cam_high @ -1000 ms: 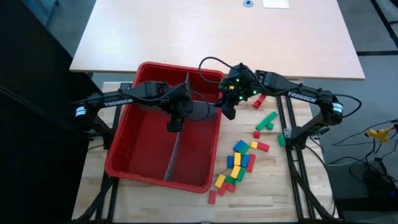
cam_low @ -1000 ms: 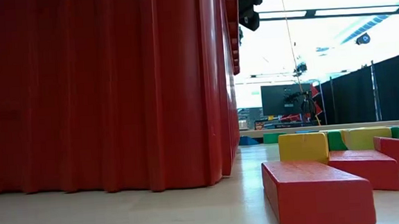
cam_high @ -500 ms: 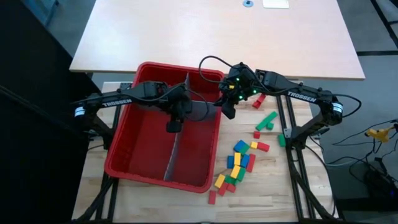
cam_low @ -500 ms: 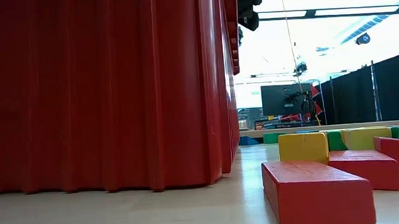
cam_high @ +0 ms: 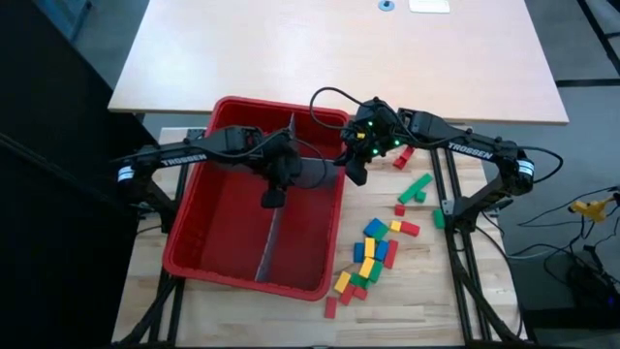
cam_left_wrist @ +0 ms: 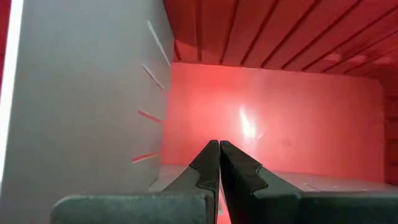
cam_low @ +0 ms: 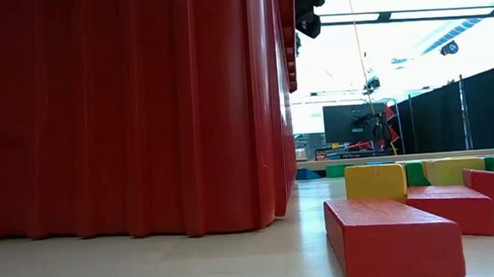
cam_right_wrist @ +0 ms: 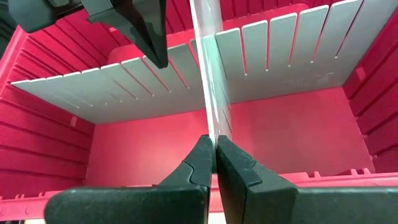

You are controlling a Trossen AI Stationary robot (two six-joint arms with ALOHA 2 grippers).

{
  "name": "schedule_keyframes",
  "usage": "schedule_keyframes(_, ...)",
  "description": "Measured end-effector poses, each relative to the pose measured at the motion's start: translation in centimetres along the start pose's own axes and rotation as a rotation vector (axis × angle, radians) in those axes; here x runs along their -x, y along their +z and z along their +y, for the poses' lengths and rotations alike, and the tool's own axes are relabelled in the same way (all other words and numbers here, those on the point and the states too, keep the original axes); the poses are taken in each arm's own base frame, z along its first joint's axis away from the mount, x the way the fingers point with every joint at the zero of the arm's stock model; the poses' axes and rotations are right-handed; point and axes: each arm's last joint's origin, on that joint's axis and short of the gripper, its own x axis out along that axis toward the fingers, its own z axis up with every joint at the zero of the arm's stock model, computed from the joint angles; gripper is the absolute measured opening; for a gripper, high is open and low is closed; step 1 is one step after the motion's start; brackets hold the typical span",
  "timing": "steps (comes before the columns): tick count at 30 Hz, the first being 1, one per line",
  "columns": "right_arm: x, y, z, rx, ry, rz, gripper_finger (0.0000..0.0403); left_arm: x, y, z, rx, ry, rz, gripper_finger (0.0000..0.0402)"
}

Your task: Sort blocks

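- The counter [cam_high: 242,315] I'm working over is pale wood, and most of its left half is taken up by the big red bin [cam_high: 194,257].
- Inside the bin, grey slotted dividers [cam_right_wrist: 273,46] stand upright and cross each other, splitting it into compartments; from above, one divider [cam_high: 276,228] runs the bin's length.
- My left hand [cam_high: 270,198] is down inside the bin, just beside the long divider; in its wrist view the fingers [cam_left_wrist: 208,165] are pressed together with nothing between them, over bare red floor.
- My right hand [cam_high: 355,175] sits at the bin's right rim, near the far corner; its fingers [cam_right_wrist: 202,158] are closed on a divider's edge.
- The blocks [cam_high: 373,254] all lie on the counter to the right of the bin, outside it: one loose cluster of blue, yellow, green and red near the bin's near corner, a green pair [cam_high: 417,188] and a few red ones farther up beside the right arm.
- From counter height, a red block [cam_low: 390,237] lies nearest, with a yellow one [cam_low: 375,182] just behind it.
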Motion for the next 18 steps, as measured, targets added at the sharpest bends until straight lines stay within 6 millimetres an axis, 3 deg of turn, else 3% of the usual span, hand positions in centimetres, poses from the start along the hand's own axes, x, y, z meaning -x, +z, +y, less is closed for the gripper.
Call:
schedule_keyframes(12,0.0,0.0,0.0,-0.008,-0.003,-0.001,0.0000,-1.1,0.0,0.1,-0.023,-0.008,0.055,0.0000)
schedule_keyframes(18,0.0,0.1,0.0,-0.006,-0.003,-0.009,0.0000,0.0,-0.2,0.0,-0.068,0.039,0.050,0.0000)
